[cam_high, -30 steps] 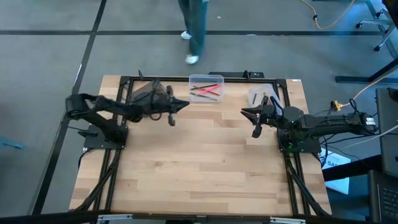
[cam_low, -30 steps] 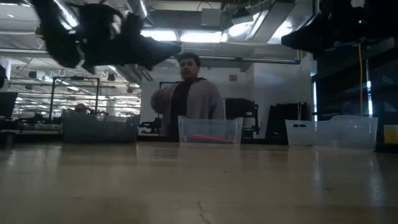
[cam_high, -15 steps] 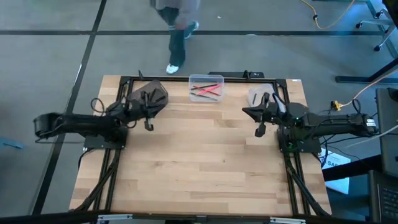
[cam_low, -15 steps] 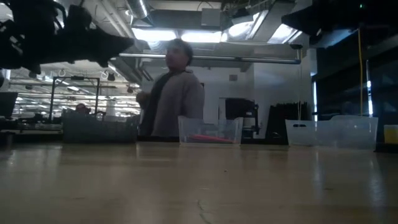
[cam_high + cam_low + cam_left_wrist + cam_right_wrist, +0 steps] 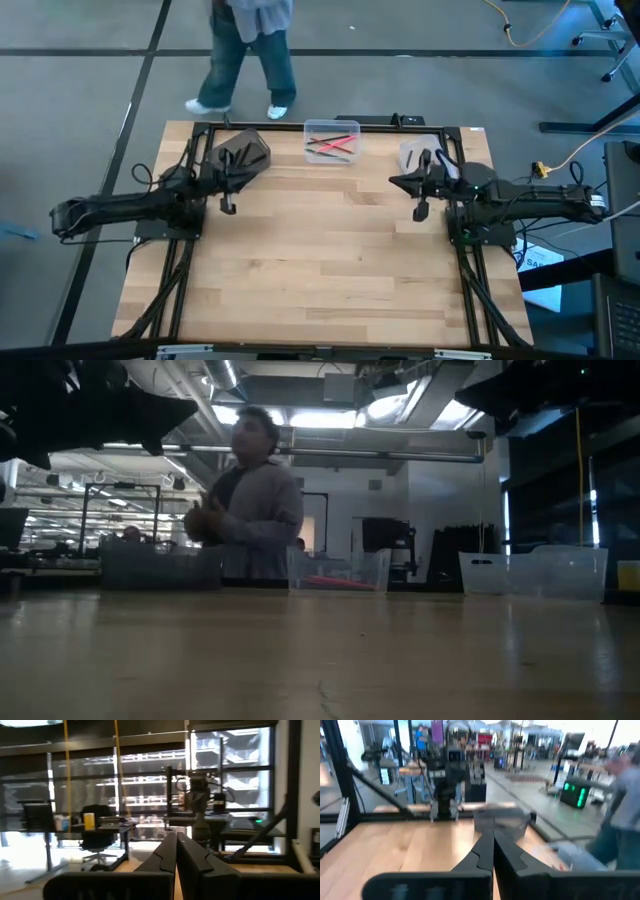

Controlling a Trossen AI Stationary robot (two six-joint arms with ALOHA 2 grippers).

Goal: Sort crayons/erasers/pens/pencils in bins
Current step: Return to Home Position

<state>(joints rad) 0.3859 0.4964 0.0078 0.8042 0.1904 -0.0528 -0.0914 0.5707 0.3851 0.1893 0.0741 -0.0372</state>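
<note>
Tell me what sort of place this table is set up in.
Probably a big open robotics lab or workshop: bare ceiling pipes overhead, an office chair and desks beyond the wooden table, and a person on the grey floor behind it.

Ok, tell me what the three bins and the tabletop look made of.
Dark grey bin: opaque matte plastic, probably. Clear bin: transparent plastic, red sticks visible through its wall. Whitish bin: translucent plastic, cloudy walls. Tabletop: light wood, visible plank seams.
</note>
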